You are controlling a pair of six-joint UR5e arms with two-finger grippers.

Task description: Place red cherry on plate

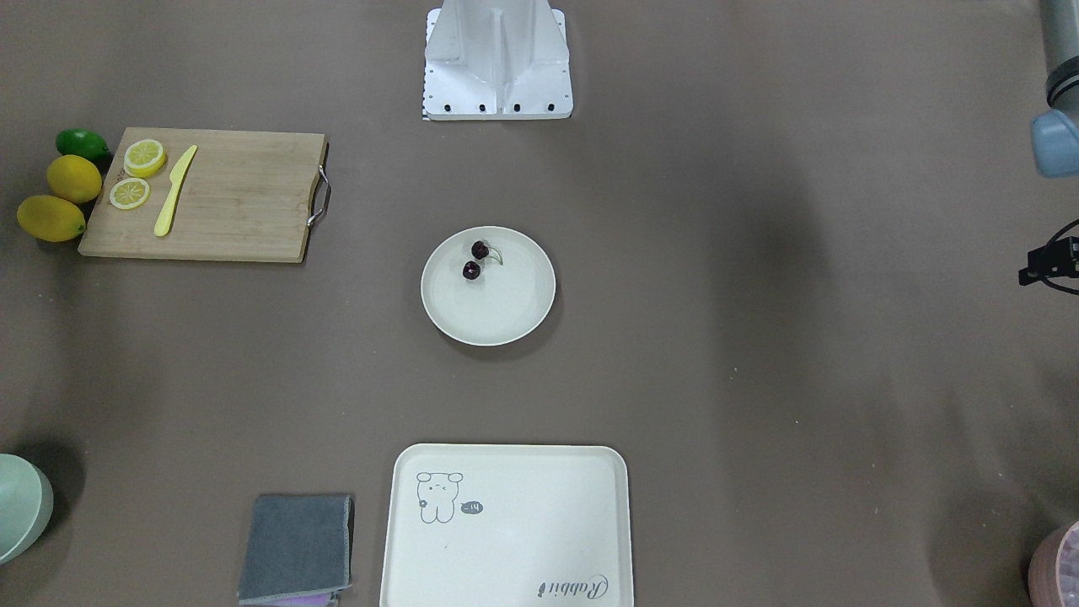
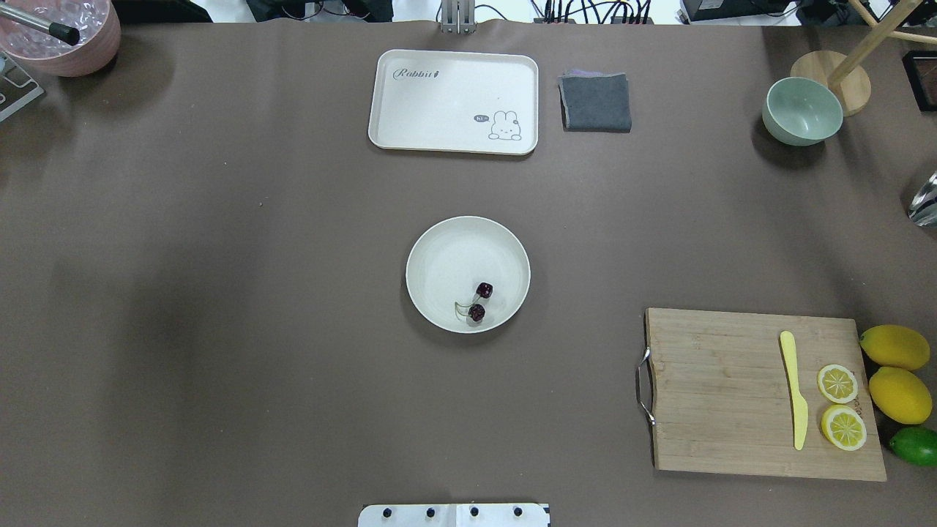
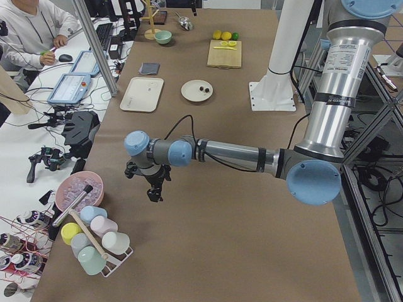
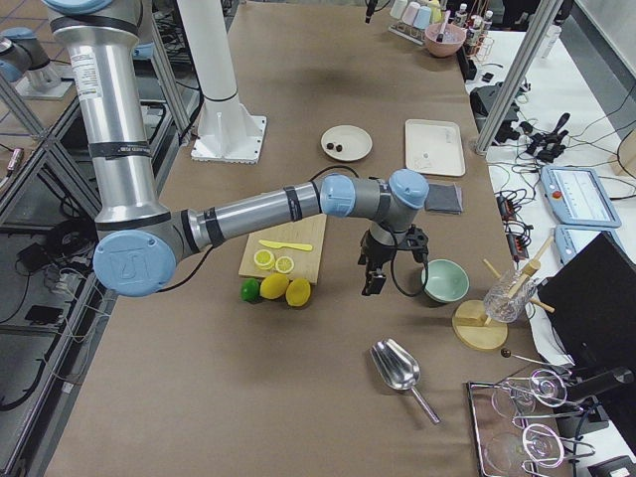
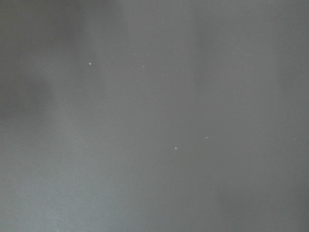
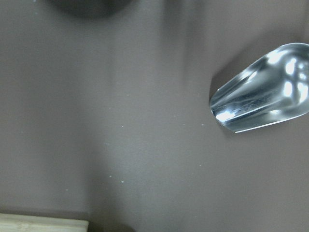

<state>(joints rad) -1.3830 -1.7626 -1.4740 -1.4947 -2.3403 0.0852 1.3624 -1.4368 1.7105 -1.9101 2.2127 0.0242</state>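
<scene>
The red cherry (image 2: 479, 301), two tiny dark fruits joined by a pale green stem, lies inside the round cream plate (image 2: 446, 249) at the table's centre, toward the robot's side of it. The front-facing view shows the same cherry (image 1: 476, 260) on the plate (image 1: 506, 324). My left gripper (image 3: 153, 190) hangs over bare table far off at the left end, near the pink bowl. My right gripper (image 4: 374, 281) hangs at the right end, between the lemons and the green bowl. Both are wide open.
A cutting board (image 2: 761, 395) carries lemon slices (image 2: 837, 383) and a yellow knife (image 2: 793, 388), with whole lemons (image 2: 894, 348) and a lime beside it. A cream tray (image 2: 454, 102), grey cloth (image 2: 595, 102) and green bowl (image 2: 801, 111) line the far edge. A metal scoop (image 4: 397, 370) lies at the right end.
</scene>
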